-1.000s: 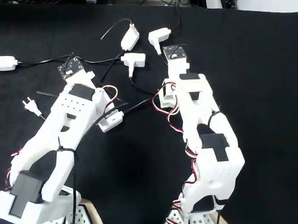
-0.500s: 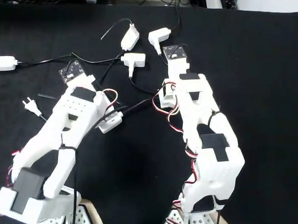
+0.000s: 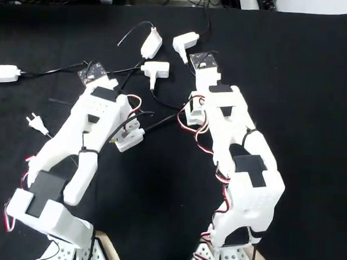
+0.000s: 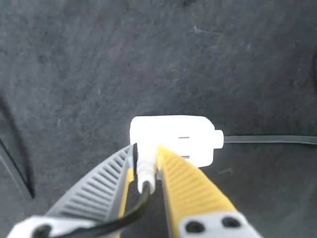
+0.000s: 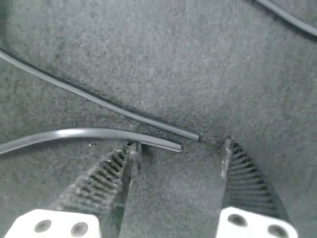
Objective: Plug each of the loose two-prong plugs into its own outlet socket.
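1. The white plug sits low in the centre of the left wrist view. The left gripper has its grey and yellow fingers clamped on the plug body. The plug's nose is against a white outlet socket at frame centre, and the prongs are hidden, so I cannot tell whether they are seated.
2. The plug looks light, hard and smooth, and its black cord is limp and likely to drag. The flat sides of the body are the best hold, never the cord. The socket lies loose on the black mat and will probably slide under a push.
3. A second loose plug lies at the middle left of the high view, well apart from any socket.
4. More socket blocks cluster at the upper centre. I cannot tell what their slots hold.
5. The right gripper has its jaws wide apart over the mat. Two cable ends lie between them, and the gripper holds nothing.
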Controlling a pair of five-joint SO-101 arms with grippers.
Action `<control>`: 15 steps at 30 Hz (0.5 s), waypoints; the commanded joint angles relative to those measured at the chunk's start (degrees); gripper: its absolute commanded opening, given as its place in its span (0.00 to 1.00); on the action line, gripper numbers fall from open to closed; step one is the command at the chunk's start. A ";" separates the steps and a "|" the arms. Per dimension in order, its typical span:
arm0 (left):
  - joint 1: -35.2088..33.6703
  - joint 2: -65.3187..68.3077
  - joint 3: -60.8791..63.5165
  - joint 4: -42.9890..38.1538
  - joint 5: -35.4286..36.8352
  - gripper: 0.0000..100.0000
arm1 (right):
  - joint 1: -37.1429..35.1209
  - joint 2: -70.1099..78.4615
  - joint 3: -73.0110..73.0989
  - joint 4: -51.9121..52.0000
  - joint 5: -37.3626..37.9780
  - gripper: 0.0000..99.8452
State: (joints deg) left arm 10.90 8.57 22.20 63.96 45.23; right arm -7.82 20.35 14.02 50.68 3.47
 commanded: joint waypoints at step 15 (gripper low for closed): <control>1.71 3.34 -0.22 0.62 -12.66 0.03 | 1.05 -2.77 -0.48 -0.35 -0.26 0.27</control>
State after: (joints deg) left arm 11.69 9.98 20.62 64.40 33.19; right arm -7.74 20.35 14.02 50.68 3.56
